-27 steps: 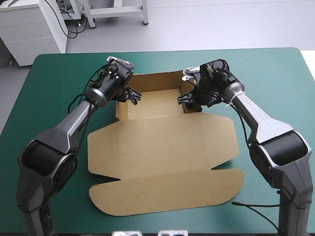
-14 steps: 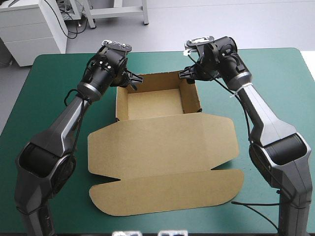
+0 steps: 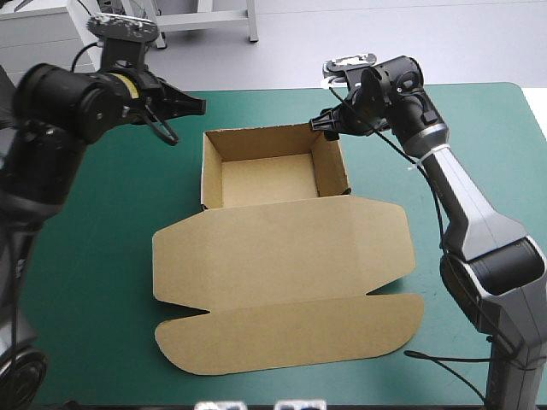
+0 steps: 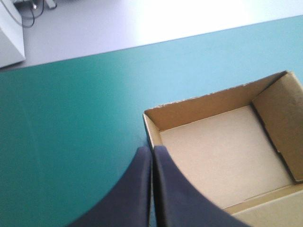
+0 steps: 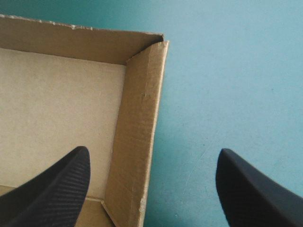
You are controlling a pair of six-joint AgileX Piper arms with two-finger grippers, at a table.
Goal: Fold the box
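The brown box (image 3: 273, 179) stands as an open tray with its four walls raised, in the far middle of the table. Its lid (image 3: 282, 282) lies flat toward the front edge. My left gripper (image 3: 192, 104) hangs shut, raised above and left of the tray's far left corner. The left wrist view has the shut gripper (image 4: 152, 151) over that corner of the box (image 4: 227, 151). My right gripper (image 3: 329, 124) is open over the far right corner. In the right wrist view the open gripper (image 5: 152, 150) straddles the box's right wall (image 5: 139, 142), holding nothing.
Teal-green cover (image 3: 85, 256) shows to the left and right of the box and in a strip beyond the tray up to the table's far edge. The flat lid reaches close to the front edge.
Both grippers have come up out of the tray. The left arm swung up and to the left; the right rose to the far right corner. The tray stands unmoved.
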